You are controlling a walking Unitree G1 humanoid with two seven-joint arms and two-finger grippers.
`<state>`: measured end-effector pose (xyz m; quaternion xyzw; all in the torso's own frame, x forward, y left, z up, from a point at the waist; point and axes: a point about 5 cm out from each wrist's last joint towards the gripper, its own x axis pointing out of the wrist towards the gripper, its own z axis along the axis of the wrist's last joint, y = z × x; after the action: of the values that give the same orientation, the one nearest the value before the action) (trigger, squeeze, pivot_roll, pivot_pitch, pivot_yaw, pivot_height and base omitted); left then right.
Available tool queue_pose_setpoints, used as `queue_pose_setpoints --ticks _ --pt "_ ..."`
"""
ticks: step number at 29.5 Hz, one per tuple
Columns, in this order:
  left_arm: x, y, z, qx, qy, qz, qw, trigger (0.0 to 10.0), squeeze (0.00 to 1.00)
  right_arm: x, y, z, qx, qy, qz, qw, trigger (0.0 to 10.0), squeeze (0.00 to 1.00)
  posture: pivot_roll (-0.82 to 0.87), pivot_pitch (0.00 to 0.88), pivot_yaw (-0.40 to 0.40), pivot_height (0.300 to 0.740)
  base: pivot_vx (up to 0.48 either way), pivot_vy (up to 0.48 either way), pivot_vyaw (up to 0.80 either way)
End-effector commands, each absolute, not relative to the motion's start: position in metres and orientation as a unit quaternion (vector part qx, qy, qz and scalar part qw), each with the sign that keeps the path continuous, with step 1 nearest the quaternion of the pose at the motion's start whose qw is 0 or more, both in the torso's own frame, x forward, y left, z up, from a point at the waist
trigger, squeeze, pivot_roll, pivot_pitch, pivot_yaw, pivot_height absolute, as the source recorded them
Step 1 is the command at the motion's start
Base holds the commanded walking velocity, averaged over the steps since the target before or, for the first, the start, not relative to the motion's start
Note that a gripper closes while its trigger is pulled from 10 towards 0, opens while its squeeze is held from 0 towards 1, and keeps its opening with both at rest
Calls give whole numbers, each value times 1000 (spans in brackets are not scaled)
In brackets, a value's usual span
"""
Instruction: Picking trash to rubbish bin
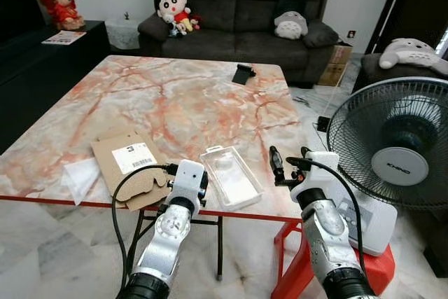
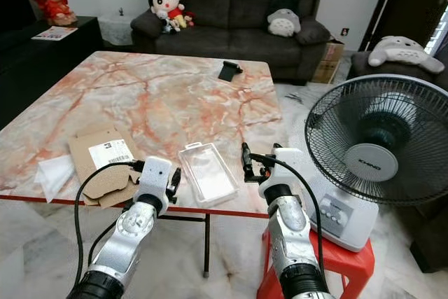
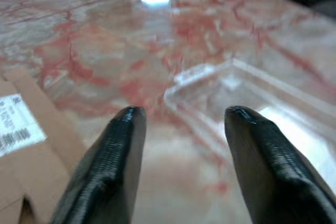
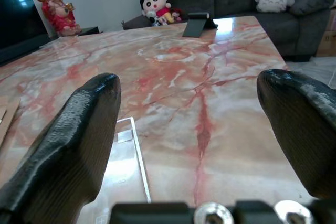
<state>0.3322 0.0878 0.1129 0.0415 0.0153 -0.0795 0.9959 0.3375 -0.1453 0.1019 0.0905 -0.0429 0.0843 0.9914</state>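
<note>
While the clear plastic tray (image 1: 229,176) lies in the lower middle of the left eye view, at the near edge of the marble table (image 1: 175,96), its long axis runs from the upper left toward the lower right, so it points almost away from the robot. It sits between the two grippers. The left gripper (image 1: 187,176) is just beside its left long side, and in the left wrist view the tray's corner shows directly ahead of the parted fingers (image 3: 113,166). The right gripper (image 1: 288,162) is near the right side, fingers spread wide, the tray toward its left finger in its wrist view. I judge the left arm is slightly nearer. More trash, a flattened cardboard box (image 1: 129,166) and a white wrapper (image 1: 80,176), lies at lower left.
</note>
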Motion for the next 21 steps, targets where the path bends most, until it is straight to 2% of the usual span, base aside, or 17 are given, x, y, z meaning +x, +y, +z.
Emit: queue_pose_setpoints --ticks 1,9,10,12,21 --pt "337 85 116 16 27 -78 996 10000 1000 338 -147 102 93 -40 83 991 10000 0 -77 25 -61 740 0 0 0" --pt "347 69 111 -56 79 -89 991 10000 1000 337 -146 101 93 -37 85 991 10000 0 -78 30 -62 740 0 0 0" --pt "349 62 105 -61 109 -107 986 10000 0 338 -146 101 93 -37 85 991 10000 0 -78 30 -62 740 0 0 0" --pt "349 54 104 -58 120 -134 982 10000 0 338 -146 101 94 -37 84 991 10000 0 -78 30 -62 740 0 0 0" --pt "354 47 108 -51 131 -128 982 10000 0 336 -147 101 94 -37 85 991 10000 0 -84 37 -60 740 0 0 0"
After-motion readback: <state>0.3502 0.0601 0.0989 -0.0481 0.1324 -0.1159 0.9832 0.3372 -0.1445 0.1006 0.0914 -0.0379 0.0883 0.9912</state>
